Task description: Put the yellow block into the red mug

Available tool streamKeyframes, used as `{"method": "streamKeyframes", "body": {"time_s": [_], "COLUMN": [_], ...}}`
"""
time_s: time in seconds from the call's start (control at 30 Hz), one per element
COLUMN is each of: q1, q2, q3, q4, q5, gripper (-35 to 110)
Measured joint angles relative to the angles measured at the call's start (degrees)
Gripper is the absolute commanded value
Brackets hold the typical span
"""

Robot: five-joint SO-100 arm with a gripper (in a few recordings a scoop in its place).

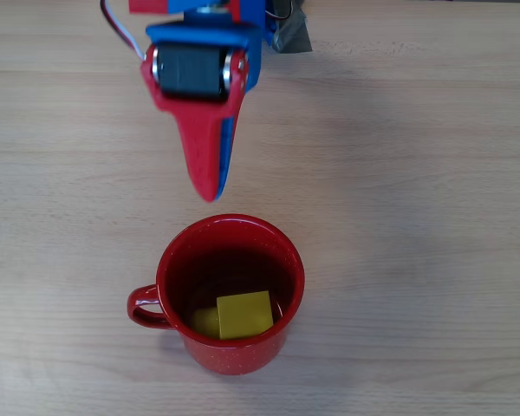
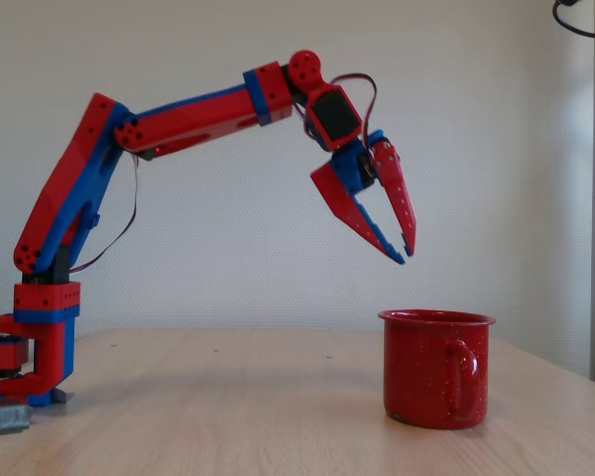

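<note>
1. The red mug (image 2: 437, 368) stands nearest the camera in the fixed view, upright on the worktop (image 2: 228, 416), its loop handle turned toward the lens. It serves as the landmark for the rest.
2. Seen from overhead, the handle (image 1: 145, 308) sticks out on the mug's left and the round rim (image 1: 230, 293) is unobstructed.
3. Inside the mug, low and toward the near wall in the overhead view, lies the yellow block (image 1: 243, 314) — resting on the dark red bottom, fully below the rim. In the fixed view the mug wall hides it.
4. The gripper (image 2: 405, 250) hangs above the mug and a little to its left in the fixed view, well clear of the rim. Its two fingers are spread wide at the base but nearly meet at the tips, and there is nothing between them — it holds nothing.
5. From overhead the gripper (image 1: 210, 192) points down just beyond the mug's far rim, touching neither mug nor block.
6. Judgement: the block is in the mug, so the task looks done; what is left, if anything, is only for the arm to draw back from the mug.
</note>
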Motion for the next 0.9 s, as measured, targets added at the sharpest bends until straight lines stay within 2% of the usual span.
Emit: {"method": "streamKeyframes", "body": {"time_s": [0.9], "q1": [-2.0], "q2": [67.3], "q3": [74.6], "q4": [-9.2], "q5": [-6.1], "gripper": [0]}}
